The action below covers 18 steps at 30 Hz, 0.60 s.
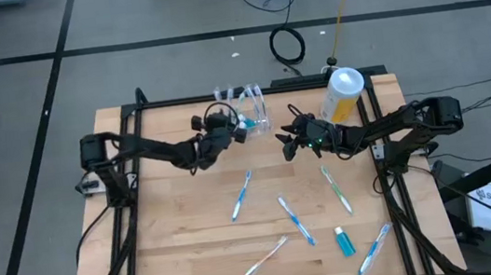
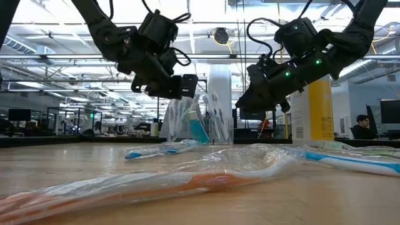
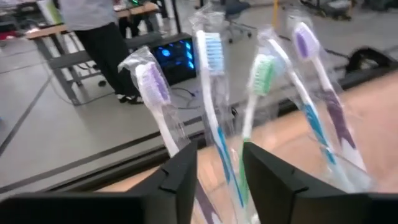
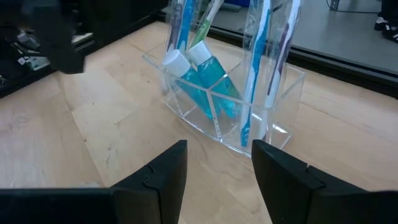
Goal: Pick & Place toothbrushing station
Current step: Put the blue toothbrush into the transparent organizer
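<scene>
The toothbrushing station point(image 1: 251, 109), a clear plastic holder, stands on its base at the table's far middle. It holds several wrapped toothbrushes point(image 3: 211, 56) upright and two small blue bottles point(image 4: 205, 87). My left gripper point(image 1: 241, 132) hovers open just left of and near the holder, raised off the table. In the left wrist view its fingers point(image 3: 183, 180) stand on either side of a blue toothbrush's shaft point(image 3: 222, 158), apart from it. My right gripper point(image 1: 288, 143) hangs open, off the table, to the holder's near right, pointing at the holder point(image 4: 283, 84).
A yellow canister with a white lid point(image 1: 344, 95) stands at the far right. Several wrapped toothbrushes point(image 1: 241, 196) and a small blue bottle point(image 1: 344, 241) lie on the near half of the table. A person point(image 3: 99, 31) stands beyond the far edge.
</scene>
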Tool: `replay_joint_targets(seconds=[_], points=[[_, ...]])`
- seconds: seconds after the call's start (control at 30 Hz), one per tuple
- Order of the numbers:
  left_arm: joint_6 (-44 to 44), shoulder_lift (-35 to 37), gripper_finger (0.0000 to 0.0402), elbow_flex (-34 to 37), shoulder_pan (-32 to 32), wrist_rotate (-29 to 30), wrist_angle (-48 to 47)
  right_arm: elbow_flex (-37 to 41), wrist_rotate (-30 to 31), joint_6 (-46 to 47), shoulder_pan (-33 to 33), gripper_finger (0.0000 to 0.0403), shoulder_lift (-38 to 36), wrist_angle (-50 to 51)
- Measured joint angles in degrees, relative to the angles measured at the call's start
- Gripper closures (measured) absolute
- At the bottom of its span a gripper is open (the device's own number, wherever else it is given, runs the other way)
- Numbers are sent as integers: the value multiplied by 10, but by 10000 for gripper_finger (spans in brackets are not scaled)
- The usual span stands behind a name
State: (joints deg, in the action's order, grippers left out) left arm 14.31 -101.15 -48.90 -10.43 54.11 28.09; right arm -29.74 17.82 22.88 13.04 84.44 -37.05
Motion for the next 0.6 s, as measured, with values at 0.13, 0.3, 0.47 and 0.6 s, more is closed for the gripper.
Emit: replay_joint_targets(seconds=[0.13,0.3,0.47,0.6], points=[[10,18,238,0,9,-21,-35,0,0,0,0,232,0,0],[2,52,225,0,21,-20,-50,0,-2,-28,0,232,0,0],[-22,96,224,0,27,-24,-69,0,-36,-48,0,232,0,0],[-27,114,224,0,5,-56,-68,0,-46,-56,0,232,0,-5]])
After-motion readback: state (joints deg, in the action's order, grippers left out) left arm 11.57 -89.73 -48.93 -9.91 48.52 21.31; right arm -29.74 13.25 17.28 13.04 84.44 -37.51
